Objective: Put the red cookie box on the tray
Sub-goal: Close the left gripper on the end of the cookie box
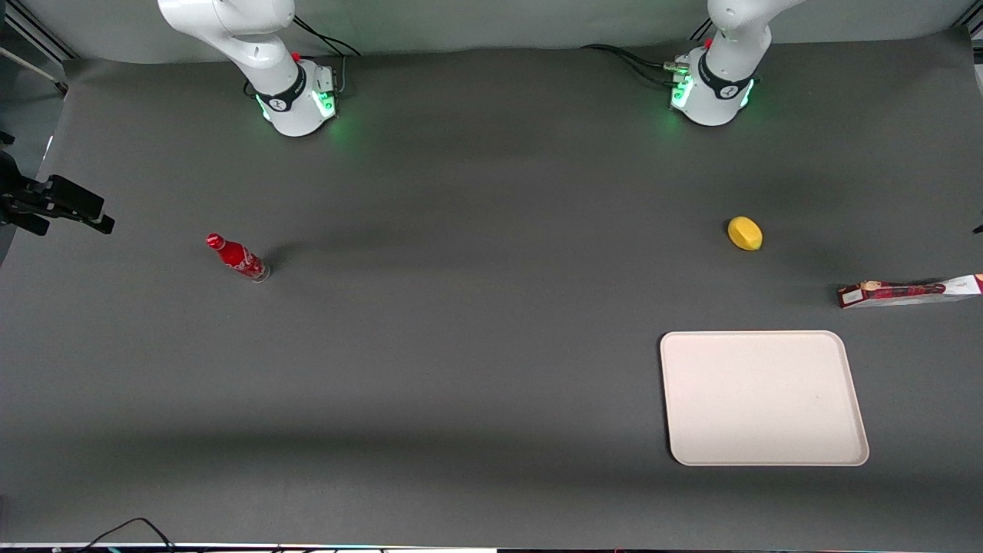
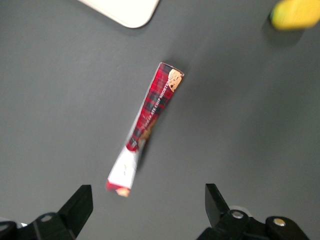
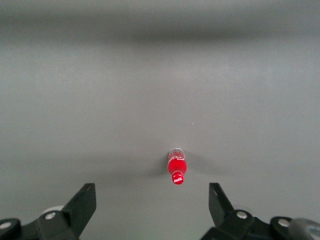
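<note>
The red cookie box (image 1: 910, 292) lies on the dark table at the working arm's end, a little farther from the front camera than the tray (image 1: 764, 398). It is a slim tartan carton (image 2: 150, 120) with a white panel at one end. The cream tray sits flat with nothing on it, and one rounded corner of the tray (image 2: 127, 10) shows in the left wrist view. My gripper (image 2: 147, 192) hangs well above the table, open, with nothing between its fingers. The box's white end lies closest to it. The gripper itself is out of the front view.
A yellow lemon-like object (image 1: 745, 233) rests farther from the front camera than the box and also shows as a yellow blur (image 2: 295, 12) in the left wrist view. A small red bottle (image 1: 238, 258) stands toward the parked arm's end.
</note>
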